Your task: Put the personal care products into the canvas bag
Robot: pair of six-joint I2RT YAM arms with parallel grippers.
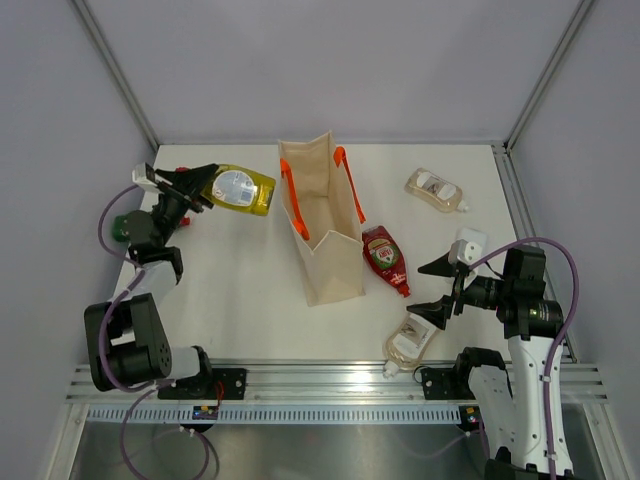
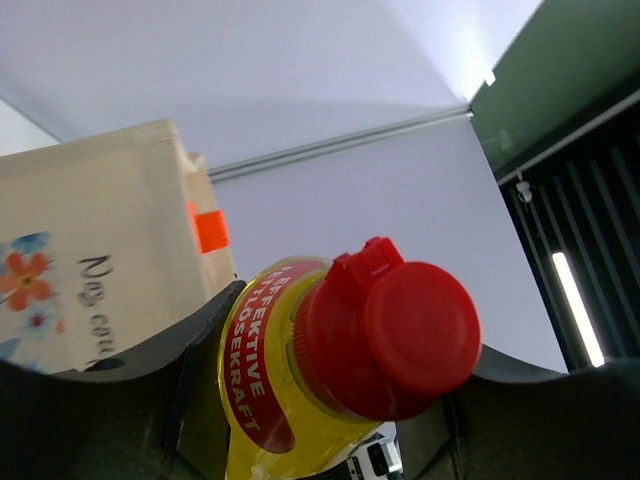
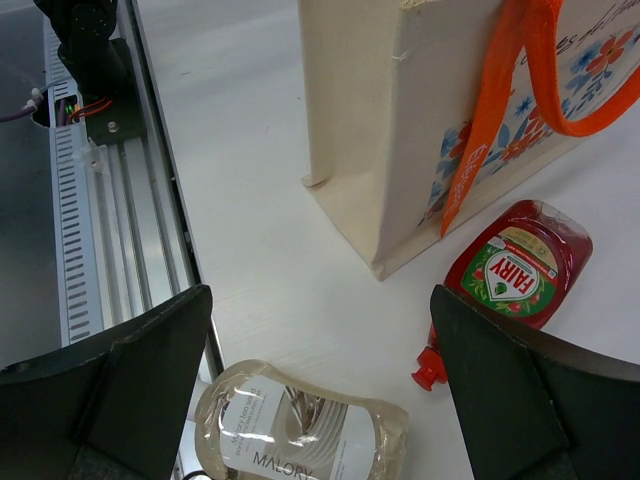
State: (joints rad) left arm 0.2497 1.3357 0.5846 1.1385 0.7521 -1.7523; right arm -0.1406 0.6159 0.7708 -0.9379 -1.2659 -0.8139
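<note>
My left gripper (image 1: 197,190) is shut on the yellow squeeze bottle (image 1: 240,189), holding it just left of the canvas bag (image 1: 322,215). In the left wrist view the bottle (image 2: 262,400) fills the jaws of that gripper (image 2: 330,400), red cap (image 2: 395,340) outward, with the bag (image 2: 90,250) at left. The red bottle (image 1: 385,258) lies against the bag's right side. One clear bottle of beige liquid (image 1: 411,340) lies near the front edge and another (image 1: 435,190) at the back right. My right gripper (image 1: 438,290) is open and empty over the near clear bottle; the red bottle (image 3: 515,265) and the bag (image 3: 400,120) lie beyond it.
A green object (image 1: 124,228) shows partly behind the left arm at the table's left edge. The metal rail (image 1: 330,378) runs along the front edge and also shows in the right wrist view (image 3: 95,230). Walls enclose the back and both sides.
</note>
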